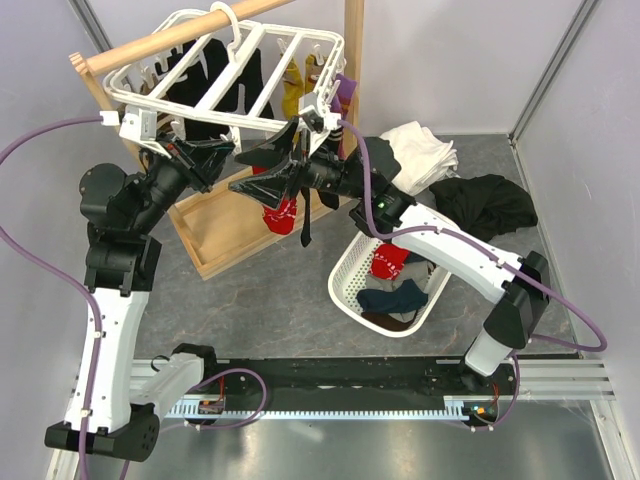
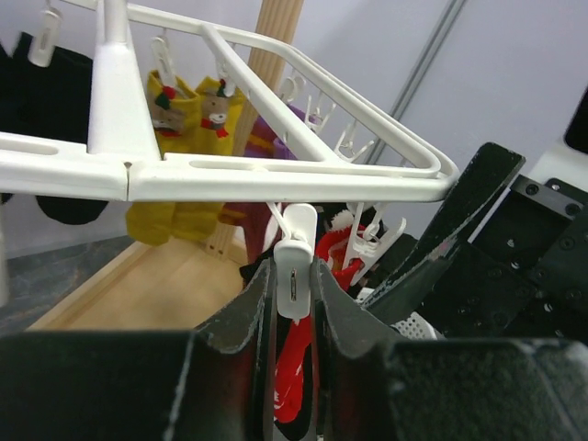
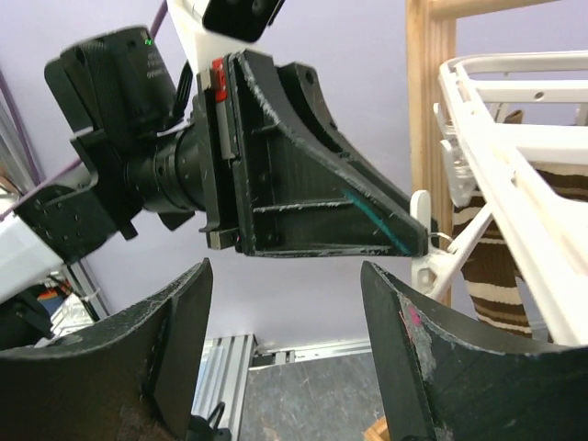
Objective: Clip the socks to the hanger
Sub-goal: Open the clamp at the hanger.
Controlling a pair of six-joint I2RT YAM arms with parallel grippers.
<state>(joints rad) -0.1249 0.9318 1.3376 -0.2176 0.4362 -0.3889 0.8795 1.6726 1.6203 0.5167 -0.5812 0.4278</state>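
Observation:
The white slatted hanger [image 1: 318,40] hangs from the wooden rod, with pegs dangling under its frame [image 2: 276,179]. My left gripper [image 2: 294,276] is shut on one white peg [image 2: 294,253] at the frame's near edge. A red sock [image 2: 294,377] with white pattern hangs farther off, behind the fingers. From above, the left gripper [image 1: 230,152] and the red sock [image 1: 283,212] sit under the hanger's front rail. My right gripper [image 1: 242,172] faces the left one from the right. It stands open [image 3: 287,285] with nothing between its fingers, just under the left gripper's finger [image 3: 322,202].
Black [image 1: 215,75], yellow [image 2: 184,138] and purple [image 1: 345,95] socks hang clipped on the hanger. The wooden stand [image 1: 215,240] has its base under the grippers. A white lattice basket [image 1: 345,290] holds red and dark cloth. White [image 1: 420,150] and black [image 1: 490,205] cloth piles lie at the back right.

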